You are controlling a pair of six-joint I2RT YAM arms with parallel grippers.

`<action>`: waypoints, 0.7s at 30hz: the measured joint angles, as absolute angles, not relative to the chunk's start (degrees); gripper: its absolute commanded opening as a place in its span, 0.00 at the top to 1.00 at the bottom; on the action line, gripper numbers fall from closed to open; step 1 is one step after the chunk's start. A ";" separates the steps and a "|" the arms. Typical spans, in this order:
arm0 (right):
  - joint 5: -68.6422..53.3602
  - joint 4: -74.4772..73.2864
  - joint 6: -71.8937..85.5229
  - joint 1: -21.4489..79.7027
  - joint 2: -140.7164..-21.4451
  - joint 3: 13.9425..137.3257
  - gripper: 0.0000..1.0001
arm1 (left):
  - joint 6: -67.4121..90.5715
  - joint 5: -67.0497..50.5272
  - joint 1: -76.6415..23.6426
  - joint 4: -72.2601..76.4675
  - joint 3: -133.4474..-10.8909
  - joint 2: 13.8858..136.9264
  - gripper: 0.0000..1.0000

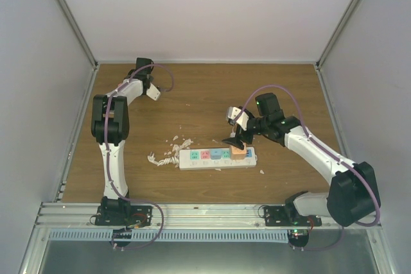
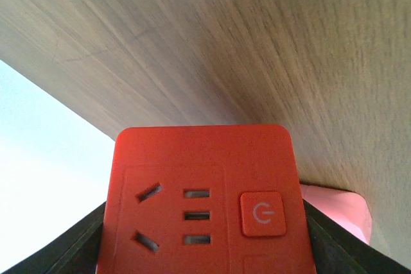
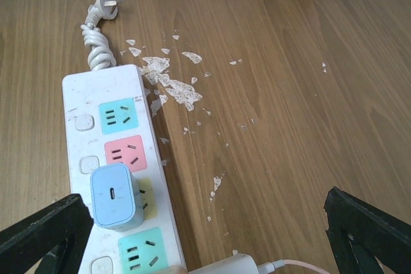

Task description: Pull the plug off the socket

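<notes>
The white power strip (image 1: pixel 217 158) lies on the wooden table with its twisted cord (image 1: pixel 162 158) at the left end. In the right wrist view the strip (image 3: pixel 77 94) shows teal, pink, yellow and teal panels. A light blue plug (image 3: pixel 114 196) sits in the yellow panel. My right gripper (image 3: pixel 205 242) is open, wide, just above the strip's right part (image 1: pixel 234 138), with the plug near its left finger (image 3: pixel 45 235). My left gripper (image 1: pixel 153 92) is at the far left back. It holds a red outlet block (image 2: pixel 199 203) that fills the space between its fingers.
White flakes (image 3: pixel 173 88) lie scattered on the table beside the strip's cord end. A white charger with a pink cable (image 3: pixel 244 264) lies beside the strip's near end. An orange object (image 1: pixel 239 152) sits on the strip's right part. Enclosure walls stand on three sides.
</notes>
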State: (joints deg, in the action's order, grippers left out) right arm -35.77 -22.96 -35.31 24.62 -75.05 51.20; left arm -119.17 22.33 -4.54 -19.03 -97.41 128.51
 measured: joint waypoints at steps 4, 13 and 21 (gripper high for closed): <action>-36.03 -22.96 -35.31 24.60 -75.05 51.20 0.00 | -119.17 22.28 -4.58 -19.03 -97.41 128.51 0.34; -36.10 -22.98 -35.31 24.56 -75.05 51.20 0.00 | -119.20 21.87 -4.84 -18.90 -97.41 128.49 0.26; -36.12 -22.98 -35.31 24.45 -75.05 51.20 0.00 | -119.22 21.85 -4.84 -18.59 -97.41 128.35 0.10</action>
State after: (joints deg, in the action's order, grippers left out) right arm -36.12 -22.98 -35.31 24.45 -75.05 51.20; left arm -119.22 21.85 -4.84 -18.59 -97.41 128.35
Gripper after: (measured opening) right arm 0.995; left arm 0.785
